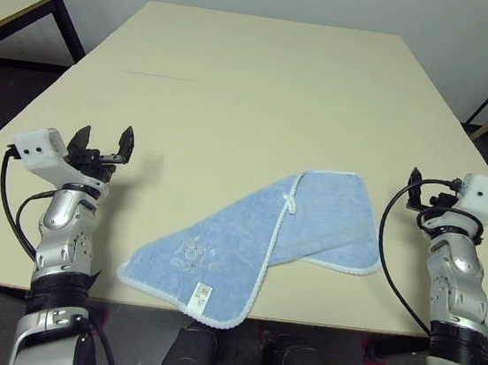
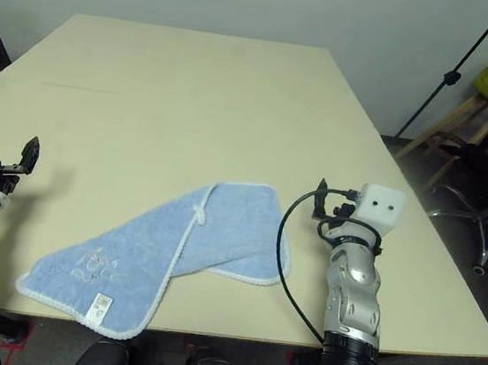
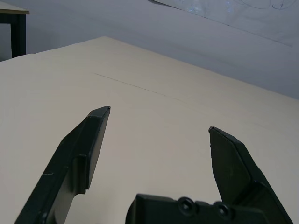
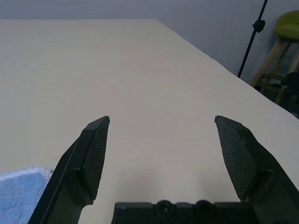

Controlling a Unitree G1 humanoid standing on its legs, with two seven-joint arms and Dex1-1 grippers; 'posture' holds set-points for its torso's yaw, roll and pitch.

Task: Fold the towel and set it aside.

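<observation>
Light blue terry towel [image 1: 259, 242] lies folded over once near the table's [image 1: 256, 86] front edge, between the left gripper [image 1: 102, 144] and right gripper [image 4: 161, 154], both spread wide and empty, seemingly ready for another fold.

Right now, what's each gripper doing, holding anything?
Left gripper: open, empty.
Right gripper: open, empty, beside the towel.
</observation>
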